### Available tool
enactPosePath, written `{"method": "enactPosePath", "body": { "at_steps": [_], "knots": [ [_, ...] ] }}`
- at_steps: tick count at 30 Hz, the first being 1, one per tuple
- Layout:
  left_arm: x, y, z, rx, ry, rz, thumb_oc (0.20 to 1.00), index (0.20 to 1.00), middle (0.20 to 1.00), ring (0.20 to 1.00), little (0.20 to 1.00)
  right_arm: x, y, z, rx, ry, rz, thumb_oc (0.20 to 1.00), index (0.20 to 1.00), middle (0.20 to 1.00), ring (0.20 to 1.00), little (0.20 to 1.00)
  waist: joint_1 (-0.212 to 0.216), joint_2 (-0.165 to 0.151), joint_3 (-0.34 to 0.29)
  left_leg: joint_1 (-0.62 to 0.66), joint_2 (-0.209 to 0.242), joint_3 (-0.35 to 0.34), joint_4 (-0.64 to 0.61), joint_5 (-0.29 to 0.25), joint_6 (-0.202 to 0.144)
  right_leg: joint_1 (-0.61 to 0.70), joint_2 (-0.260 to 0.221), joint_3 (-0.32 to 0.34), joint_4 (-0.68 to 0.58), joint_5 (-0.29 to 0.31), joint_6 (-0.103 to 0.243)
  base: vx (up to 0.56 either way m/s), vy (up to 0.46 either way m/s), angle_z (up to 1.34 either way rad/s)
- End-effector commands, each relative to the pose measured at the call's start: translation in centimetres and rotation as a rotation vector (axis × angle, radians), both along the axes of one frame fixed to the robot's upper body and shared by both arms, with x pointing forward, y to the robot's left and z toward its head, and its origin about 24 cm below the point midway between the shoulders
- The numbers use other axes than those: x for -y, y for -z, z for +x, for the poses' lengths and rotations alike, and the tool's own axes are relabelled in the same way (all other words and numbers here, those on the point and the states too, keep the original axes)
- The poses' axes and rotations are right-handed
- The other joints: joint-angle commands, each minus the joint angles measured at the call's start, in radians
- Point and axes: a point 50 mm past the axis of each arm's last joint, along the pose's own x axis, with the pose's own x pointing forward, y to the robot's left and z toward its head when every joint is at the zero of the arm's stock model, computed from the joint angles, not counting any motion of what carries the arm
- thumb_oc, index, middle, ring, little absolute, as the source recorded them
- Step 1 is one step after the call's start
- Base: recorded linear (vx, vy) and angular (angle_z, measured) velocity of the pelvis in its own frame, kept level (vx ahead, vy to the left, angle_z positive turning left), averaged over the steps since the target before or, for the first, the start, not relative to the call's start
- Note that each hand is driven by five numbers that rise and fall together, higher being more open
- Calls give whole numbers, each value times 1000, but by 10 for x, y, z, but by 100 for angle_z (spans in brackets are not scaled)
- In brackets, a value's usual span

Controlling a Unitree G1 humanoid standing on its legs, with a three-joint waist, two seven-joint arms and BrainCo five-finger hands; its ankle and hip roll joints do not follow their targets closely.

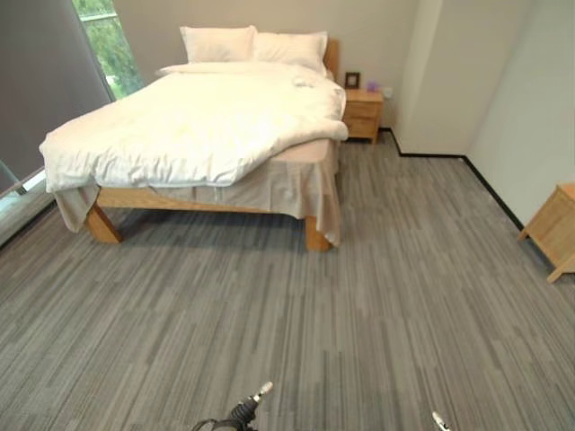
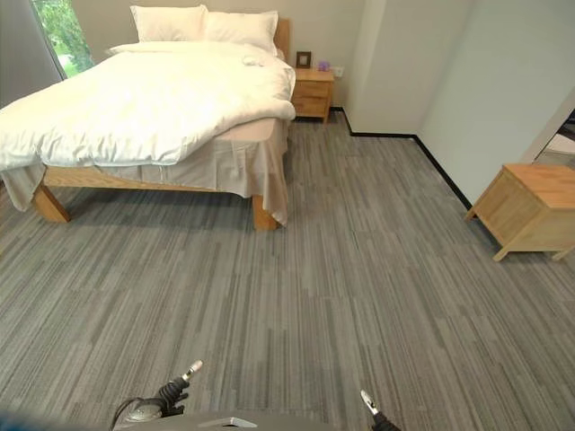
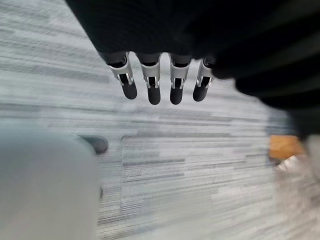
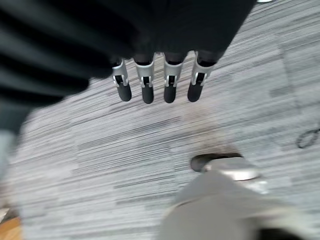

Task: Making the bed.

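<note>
White duvet [image 1: 198, 130] rumpled across one wooden bed [image 1: 103, 224], two pillows [image 1: 256, 43] at its head; we hang left hand [image 3: 150, 75] and right hand [image 4: 157, 77] straight-fingered, empty, above carpet [image 2: 314, 287].

Both head eyes face the distant bed [image 1: 193, 126]; wrist cameras overlook carpet [image 3: 200, 160].

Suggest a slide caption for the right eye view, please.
Unmade bed with rumpled white duvet across grey carpet, nightstand beside it.

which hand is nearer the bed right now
Left, narrowly. The left hand hangs over the carpet below the bed; the right hand hangs farther right. Both are open and well short of it.
</note>
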Motion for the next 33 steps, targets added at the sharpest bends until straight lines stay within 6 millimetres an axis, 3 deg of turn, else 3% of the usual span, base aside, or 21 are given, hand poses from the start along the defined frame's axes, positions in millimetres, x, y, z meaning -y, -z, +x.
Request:
{"method": "enactPosePath", "body": {
  "at_steps": [1, 7, 10, 12, 13, 15, 16, 18, 21, 26, 29, 30, 33],
  "knots": [
    [3, 0, 5, -10, 47, -7, 1000, 1000, 1000, 1000, 1000, 9, -3, 5, -3, -18, -18, 1000, 1000, 1000, 1000, 1000, 1, -19, 25, 38, -6, -37, -75, 51, -9, 64, -75, 58, -160, 181, 110, 3, 4, -5],
    [3, -2, 10, -5, 120, 23, 1000, 1000, 1000, 1000, 1000, 12, -4, 19, 42, -23, -21, 1000, 1000, 1000, 1000, 1000, -2, -21, 20, 45, -4, -33, -75, 44, -10, 72, -71, 66, -170, 183, 112, 7, 6, -6],
    [0, -6, 25, -4, 261, 82, 1000, 1000, 1000, 1000, 1000, 16, -8, 43, 111, -42, -36, 1000, 1000, 1000, 1000, 1000, -13, -19, 15, 47, -2, -22, -75, 40, -11, 68, -68, 79, -163, 181, 113, 0, 0, 0],
    [0, -16, 54, 60, 410, 127, 1000, 1000, 1000, 1000, 1000, 26, -17, 75, 199, -82, -72, 1000, 1000, 1000, 1000, 1000, -28, -15, 10, 51, 0, -8, -75, 37, -14, 67, -67, 92, -163, 182, 115, -4, 18, -9],
    [0, -16, 54, 60, 410, 127, 1000, 1000, 1000, 1000, 1000, 26, -17, 75, 199, -82, -72, 1000, 1000, 1000, 1000, 1000, -27, -15, 12, 52, 0, -8, -75, 36, -14, 68, -67, 93, -163, 182, 115, -3, 16, -13],
    [-7, -33, 90, 160, 468, 203, 1000, 1000, 1000, 1000, 1000, 35, -30, 108, 296, -120, -109, 1000, 1000, 1000, 1000, 1000, -32, -11, 12, 52, 1, -2, -75, 37, -16, 64, -65, 97, -160, 184, 117, -23, 13, -25],
    [-10, -56, 130, 296, 387, 221, 1000, 1000, 1000, 1000, 1000, 42, -46, 142, 409, -165, -153, 1000, 1000, 1000, 1000, 1000, -32, -6, 16, 45, 2, -3, -75, 42, -17, 53, -66, 97, -152, 186, 119, -36, 8, -21],
    [-8, -61, 137, 326, 358, 207, 1000, 1000, 1000, 1000, 1000, 43, -51, 149, 434, -172, -164, 1000, 1000, 1000, 1000, 1000, -34, -4, 21, 42, 2, -5, -75, 44, -16, 50, -66, 97, -150, 186, 119, -42, 6, -5],
    [-3, -92, 171, 545, 193, 128, 1000, 1000, 1000, 1000, 1000, 31, -83, 195, 678, -259, -183, 1000, 1000, 1000, 1000, 1000, -43, 2, 45, 30, 3, 3, -75, 52, -16, 30, -65, 102, -143, 191, 123, -57, 10, 0],
    [0, -92, 164, 585, 174, 101, 1000, 1000, 1000, 1000, 1000, 18, -92, 192, 773, -309, -172, 1000, 1000, 1000, 1000, 1000, -44, 1, 59, 24, 1, 7, -75, 53, -13, 25, -66, 101, -151, 198, 129, 15, 4, -6],
    [1, -91, 157, 623, 93, 92, 1000, 1000, 1000, 1000, 1000, 8, -101, 193, 872, -240, -145, 1000, 1000, 1000, 1000, 1000, -40, 1, 72, 17, -5, 14, -75, 52, -9, 16, -74, 101, -149, 195, 135, 66, 34, -6],
    [5, -93, 156, 645, 48, 52, 1000, 1000, 1000, 1000, 1000, 2, -112, 200, 939, -254, -138, 1000, 1000, 1000, 1000, 1000, -38, 3, 85, 9, -8, 15, -75, 53, -4, -5, -79, 107, -124, 188, 136, 23, 54, -7],
    [11, -103, 159, 708, 53, 28, 1000, 1000, 1000, 1000, 1000, -2, -121, 205, 997, -245, -132, 1000, 1000, 1000, 1000, 1000, -33, 14, 116, -10, -15, 10, -55, 38, 17, -73, -82, 123, 13, 152, 142, 18, 98, -7]
  ]
}}
